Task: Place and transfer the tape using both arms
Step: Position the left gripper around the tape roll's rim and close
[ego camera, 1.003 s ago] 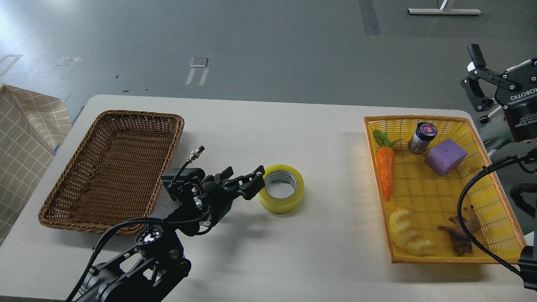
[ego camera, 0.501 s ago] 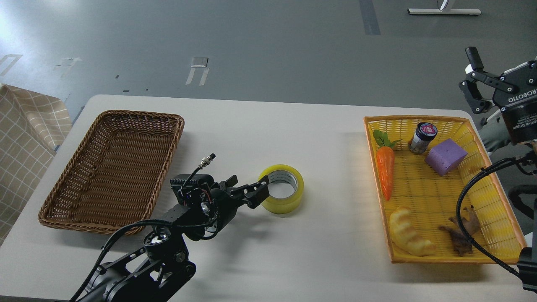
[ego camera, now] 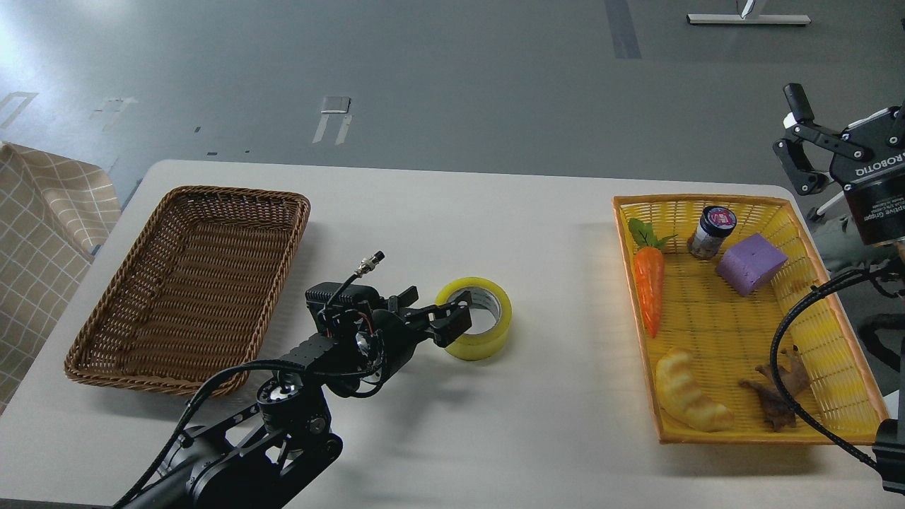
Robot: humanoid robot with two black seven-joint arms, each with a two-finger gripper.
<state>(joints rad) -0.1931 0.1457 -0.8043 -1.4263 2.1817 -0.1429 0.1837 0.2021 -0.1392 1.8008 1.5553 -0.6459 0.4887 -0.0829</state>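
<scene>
1. The roll of yellow packing tape (ego camera: 475, 318) lies flat on the white table (ego camera: 438, 212), core hole upward, near the table's middle and a little toward the front edge, apart from both baskets.

2. The left gripper (ego camera: 442, 319) reaches in low from the front-left. One finger looks to be over the roll's left rim and into the core hole, the other outside the wall; the jaws stand apart, bracketing the wall but not visibly clamped on it. Lying flat, the roll offers only its wall to pinch, which likely explains this sideways, low approach.

3. The brown wicker basket (ego camera: 191, 283) sits by the table's left edge, nothing visible inside; it is probably where the tape will end up.

4. The yellow plastic basket (ego camera: 827, 367) lies along the right edge, holding a toy carrot (ego camera: 649, 286), a small dark-lidded jar (ego camera: 713, 232), a purple block (ego camera: 751, 263), a bread-shaped toy (ego camera: 687, 401) and a brown object (ego camera: 776, 394) I cannot identify.

5. The right gripper (ego camera: 797, 148) is raised beyond the table's far-right corner, fingers spread and holding nothing, apparently parked clear of the yellow basket.

6. Judged from this, the left arm's grasp is the step in hand; closing and lifting remain.
</scene>
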